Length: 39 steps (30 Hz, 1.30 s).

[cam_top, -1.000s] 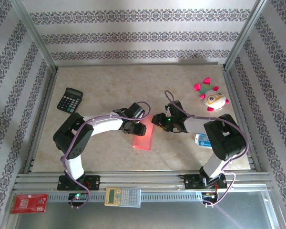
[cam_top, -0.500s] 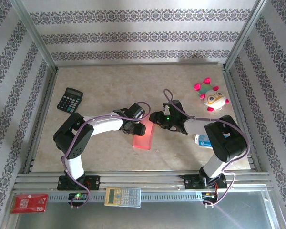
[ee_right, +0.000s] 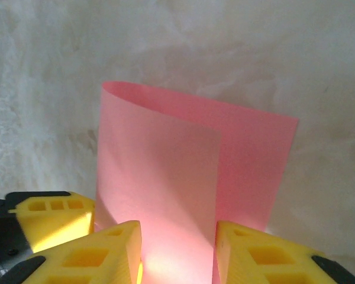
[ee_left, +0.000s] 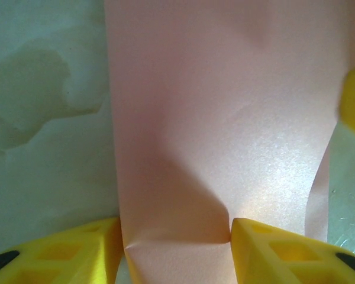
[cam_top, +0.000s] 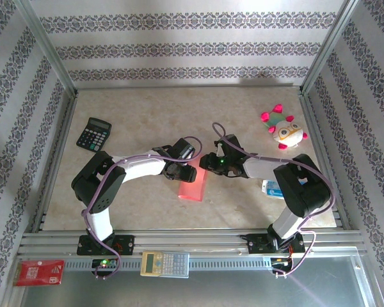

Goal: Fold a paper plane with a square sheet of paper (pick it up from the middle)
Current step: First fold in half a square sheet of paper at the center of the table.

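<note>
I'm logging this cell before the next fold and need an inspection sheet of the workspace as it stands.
Surface: beige marbled table, no spills seen.
Job's things: square sheet of paper mid-table, doubled over in a soft fold; no dart shape yet.
Clutter: black calculator far left; plush toy far right; blue-and-white box by the right arm; red card and grey calculator on the front rail.
Grippers: left gripper and right gripper each have jaws apart with the paper between; whether they grip it cannot be told.
Cables: purple cables run along both arms.
Surroundings: patterned walls, aluminium frame.
</note>
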Each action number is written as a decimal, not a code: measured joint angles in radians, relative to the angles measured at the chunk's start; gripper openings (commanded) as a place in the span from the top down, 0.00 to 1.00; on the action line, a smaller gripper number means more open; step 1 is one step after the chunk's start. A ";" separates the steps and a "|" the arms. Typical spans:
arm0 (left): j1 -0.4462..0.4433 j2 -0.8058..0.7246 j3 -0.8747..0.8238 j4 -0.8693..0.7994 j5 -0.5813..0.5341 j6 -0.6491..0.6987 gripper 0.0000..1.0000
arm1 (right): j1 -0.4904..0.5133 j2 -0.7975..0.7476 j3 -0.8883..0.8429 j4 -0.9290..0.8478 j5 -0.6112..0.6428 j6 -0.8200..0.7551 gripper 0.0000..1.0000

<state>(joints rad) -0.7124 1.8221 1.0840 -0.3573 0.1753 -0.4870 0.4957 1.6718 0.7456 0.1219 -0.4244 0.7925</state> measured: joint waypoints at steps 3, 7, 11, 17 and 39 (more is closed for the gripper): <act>0.000 0.000 0.000 0.000 0.000 0.000 0.43 | 0.006 0.024 0.002 -0.003 0.001 0.000 0.58; -0.003 0.003 0.004 0.000 0.000 0.001 0.39 | 0.006 0.040 0.013 -0.003 0.001 0.000 0.57; -0.014 0.014 0.018 -0.014 -0.011 0.006 0.37 | 0.006 0.044 0.014 0.001 0.000 0.001 0.58; -0.034 0.022 0.029 -0.028 -0.050 0.019 0.33 | -0.002 0.039 0.014 0.001 -0.003 -0.001 0.58; -0.072 0.040 0.042 -0.040 -0.135 0.023 0.33 | -0.044 -0.005 0.026 -0.044 -0.014 -0.060 0.57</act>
<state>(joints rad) -0.7849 1.8618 1.1263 -0.3969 0.0399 -0.4641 0.4515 1.6672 0.7715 0.0780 -0.4385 0.7326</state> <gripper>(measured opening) 0.676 0.427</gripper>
